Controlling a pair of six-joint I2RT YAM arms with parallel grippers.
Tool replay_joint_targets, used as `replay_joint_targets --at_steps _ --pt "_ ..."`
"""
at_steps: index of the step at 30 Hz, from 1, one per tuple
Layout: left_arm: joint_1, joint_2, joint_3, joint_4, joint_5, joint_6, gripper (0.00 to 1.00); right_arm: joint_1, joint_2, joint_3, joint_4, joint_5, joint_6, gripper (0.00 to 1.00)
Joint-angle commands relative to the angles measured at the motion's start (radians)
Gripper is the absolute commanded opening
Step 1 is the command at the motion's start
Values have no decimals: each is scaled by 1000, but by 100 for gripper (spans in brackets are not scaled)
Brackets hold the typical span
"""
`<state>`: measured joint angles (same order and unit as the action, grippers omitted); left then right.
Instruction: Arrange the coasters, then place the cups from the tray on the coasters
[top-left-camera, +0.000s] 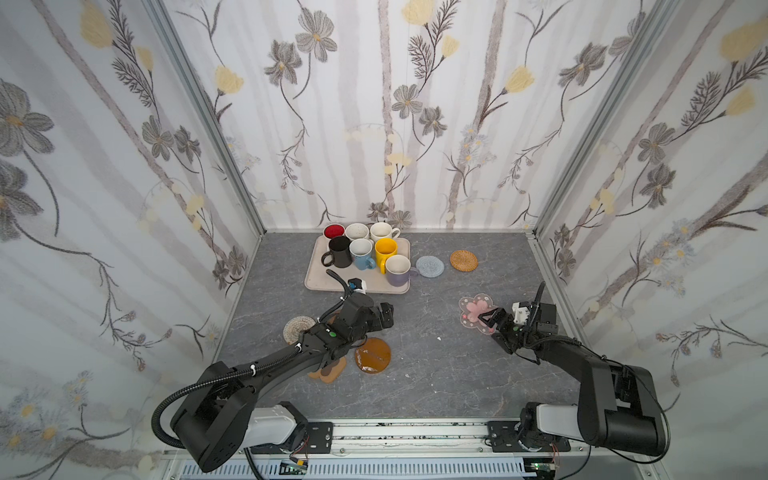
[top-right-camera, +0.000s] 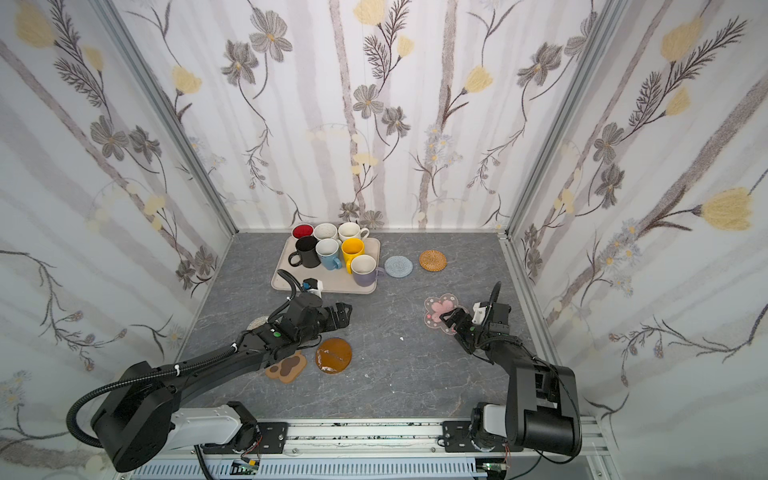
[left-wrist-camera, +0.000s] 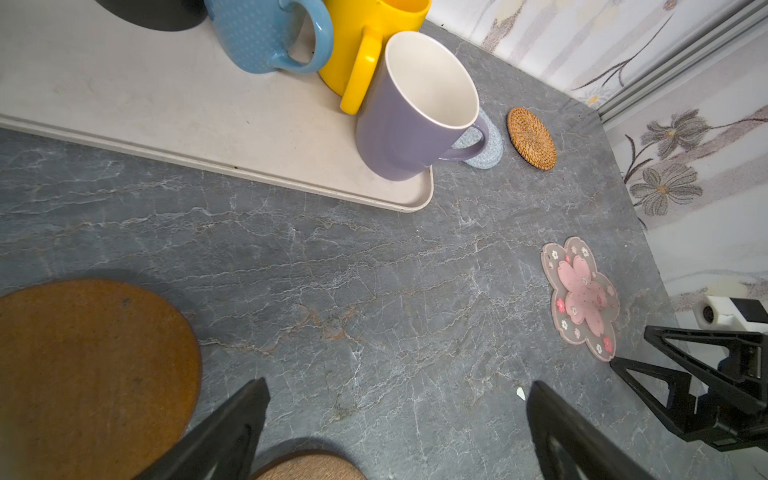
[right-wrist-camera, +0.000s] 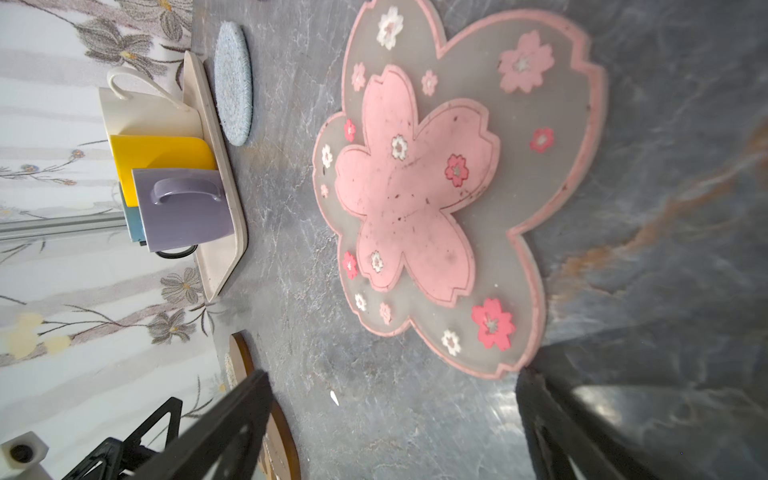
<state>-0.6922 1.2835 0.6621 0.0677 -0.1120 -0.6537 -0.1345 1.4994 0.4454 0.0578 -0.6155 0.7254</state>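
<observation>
1. In both top views the tray (top-left-camera: 312, 279) sits at centre frame against the back wall. All seven cups stand on it: black mug (top-left-camera: 338, 251), red-lined mug (top-left-camera: 333, 231), speckled mug (top-left-camera: 356, 231), white mug (top-left-camera: 381, 231), light blue mug (top-left-camera: 360, 253), yellow mug (top-left-camera: 385, 249) and lavender mug (top-left-camera: 398, 270).
2. In the same views the crochet coaster (top-left-camera: 430, 266) lies just right of the tray, with the rattan coaster (top-left-camera: 464, 260) beside it. The flower coaster (top-left-camera: 473, 309) is further down at right of centre. Lower left of centre, the spiral coaster (top-left-camera: 294, 328), amber disc (top-left-camera: 372, 355) and paw-print coaster (top-left-camera: 331, 372) lie close around the left arm, partly hidden by it.
3. The left tool (top-left-camera: 386, 316) hovers over the bare surface (top-left-camera: 415, 370), spread and empty. The right tool (top-left-camera: 488, 323) is at the near edge of the flower coaster, also spread.
4. In the left wrist view the fingers stand wide apart over grey surface and pinch nothing. A brown disc (left-wrist-camera: 91, 365) lies just beside one finger, and the lavender mug stands at the tray's corner.
5. In the right wrist view the tool is spread, with the flower coaster flat just ahead of it. One fingertip is at the coaster's edge, but contact cannot be told.
6. The task looks to be at an early stage. The coasters are scattered rather than lined up, and no cup is on one, so all seven placements are left.
</observation>
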Motion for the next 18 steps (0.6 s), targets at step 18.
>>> replay_joint_targets --at_steps 18 --pt "26 6 -5 6 4 3 100 52 261 155 135 42 63 92"
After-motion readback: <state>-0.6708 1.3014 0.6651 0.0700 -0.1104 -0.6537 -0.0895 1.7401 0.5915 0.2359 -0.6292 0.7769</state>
